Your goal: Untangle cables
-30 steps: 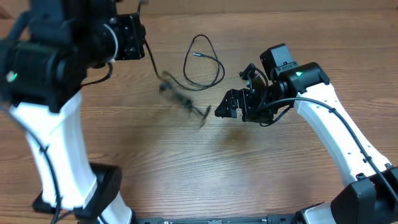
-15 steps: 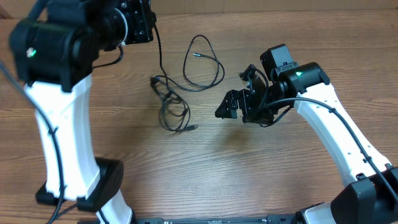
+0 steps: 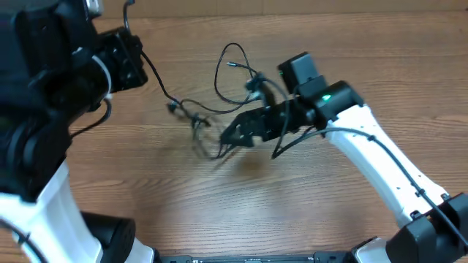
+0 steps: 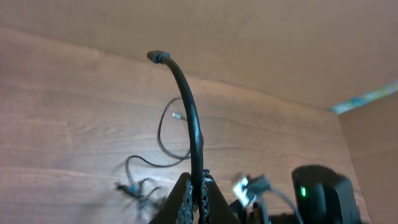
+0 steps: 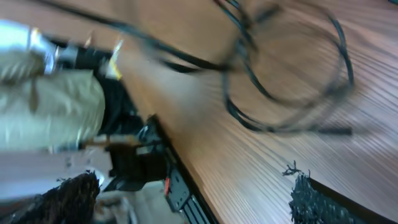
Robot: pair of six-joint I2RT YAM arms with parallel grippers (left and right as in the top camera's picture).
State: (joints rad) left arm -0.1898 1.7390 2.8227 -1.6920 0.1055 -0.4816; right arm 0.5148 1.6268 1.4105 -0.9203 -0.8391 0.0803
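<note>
My left gripper (image 4: 200, 182) is shut on a thin black cable (image 4: 191, 118), whose plug end arches up past the jaws. From the left gripper (image 3: 136, 57) at the upper left, that cable runs down to a small tangled bundle (image 3: 197, 126) at mid-table, blurred with motion. A cable loop (image 3: 235, 73) with a silvery plug lies behind it. My right gripper (image 3: 234, 136) is open just right of the bundle. In the right wrist view the fingers (image 5: 316, 199) stand wide apart and blurred cable loops (image 5: 283, 84) lie ahead of them; nothing is between the jaws.
The wooden table (image 3: 292, 212) runs to a beige wall at the back. The left arm's white base (image 3: 51, 212) stands at the front left, the right arm's white link (image 3: 380, 168) crosses the right side. Thicker black arm wires hang beside the right gripper.
The left gripper moved left, still holding its cable, and dragged the bundle, which now blurs. The right arm swung left to the bundle, still open.
</note>
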